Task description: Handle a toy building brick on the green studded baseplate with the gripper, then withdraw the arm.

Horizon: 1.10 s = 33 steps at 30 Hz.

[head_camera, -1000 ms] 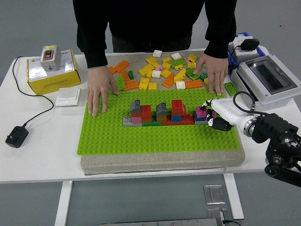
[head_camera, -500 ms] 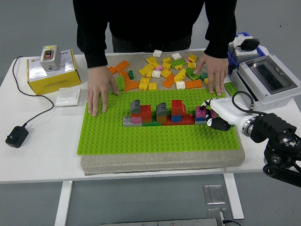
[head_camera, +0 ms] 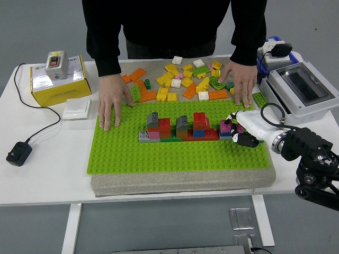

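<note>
The green studded baseplate (head_camera: pixel 180 153) lies on a grey pad in the middle of the table. A low row of red, grey, blue and pink bricks (head_camera: pixel 177 128) stands on it. At the row's right end sits a small magenta brick (head_camera: pixel 226 126). My right hand (head_camera: pixel 239 129), white with black fingertips, reaches in from the right and its curled fingers close around that brick. My left arm is out of the picture. A person at the far side presses one hand (head_camera: pixel 111 103) flat on the plate's far left and the other hand (head_camera: pixel 241 84) on its far right.
Several loose orange, yellow and green bricks (head_camera: pixel 180 79) lie on the pad behind the plate. A yellow box with a switch (head_camera: pixel 55 79), a white wall plate (head_camera: pixel 77 108) and a black power adapter (head_camera: pixel 18 153) are at the left. A grey electrical enclosure (head_camera: pixel 304 87) stands at the right.
My right hand has stayed at the magenta brick, shifting only a few pixels. The person's hands have not moved.
</note>
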Each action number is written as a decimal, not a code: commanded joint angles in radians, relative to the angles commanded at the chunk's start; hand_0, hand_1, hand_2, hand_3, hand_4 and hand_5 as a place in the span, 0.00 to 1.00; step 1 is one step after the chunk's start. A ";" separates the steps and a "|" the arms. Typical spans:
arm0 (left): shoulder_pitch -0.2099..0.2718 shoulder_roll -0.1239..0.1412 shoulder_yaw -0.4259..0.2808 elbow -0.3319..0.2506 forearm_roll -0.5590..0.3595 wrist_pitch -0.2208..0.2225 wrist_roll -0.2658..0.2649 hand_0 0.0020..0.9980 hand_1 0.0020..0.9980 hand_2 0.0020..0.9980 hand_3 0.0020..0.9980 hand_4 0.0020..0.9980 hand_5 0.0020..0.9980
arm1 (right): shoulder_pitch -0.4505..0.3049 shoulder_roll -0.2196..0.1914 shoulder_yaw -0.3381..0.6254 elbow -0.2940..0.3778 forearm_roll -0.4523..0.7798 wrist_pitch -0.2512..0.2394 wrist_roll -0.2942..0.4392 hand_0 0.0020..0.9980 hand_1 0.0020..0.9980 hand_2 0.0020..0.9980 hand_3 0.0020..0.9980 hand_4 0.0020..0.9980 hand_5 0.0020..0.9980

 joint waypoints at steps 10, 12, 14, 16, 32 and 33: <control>0.000 0.001 0.004 0.000 -0.006 0.000 -0.004 0.67 0.58 0.58 0.60 0.23 0.64 | 0.002 0.008 -0.004 -0.011 0.005 0.001 0.001 0.15 0.27 0.80 0.72 0.07 0.44; 0.000 0.001 0.006 0.000 -0.008 0.000 -0.004 0.67 0.58 0.58 0.60 0.23 0.64 | 0.001 0.008 -0.004 -0.013 0.007 0.002 0.001 0.15 0.27 0.80 0.72 0.07 0.44; 0.000 0.001 0.008 0.000 -0.010 0.000 -0.005 0.66 0.58 0.58 0.60 0.23 0.64 | 0.001 0.008 -0.005 -0.015 0.009 0.002 0.002 0.15 0.27 0.80 0.72 0.07 0.44; 0.000 0.001 0.010 0.000 -0.012 0.001 -0.006 0.66 0.58 0.58 0.60 0.23 0.64 | 0.001 0.008 -0.005 -0.017 0.010 0.002 0.002 0.15 0.27 0.80 0.72 0.07 0.44; 0.005 -0.001 0.014 0.000 -0.018 0.002 -0.007 0.66 0.58 0.58 0.60 0.23 0.64 | -0.004 -0.004 0.015 0.000 0.023 -0.007 0.010 0.15 0.27 0.80 0.71 0.08 0.44; 0.005 -0.001 0.014 0.000 -0.017 0.002 -0.007 0.66 0.58 0.58 0.60 0.23 0.64 | -0.004 -0.005 0.017 0.001 0.022 -0.008 0.011 0.15 0.27 0.80 0.71 0.08 0.44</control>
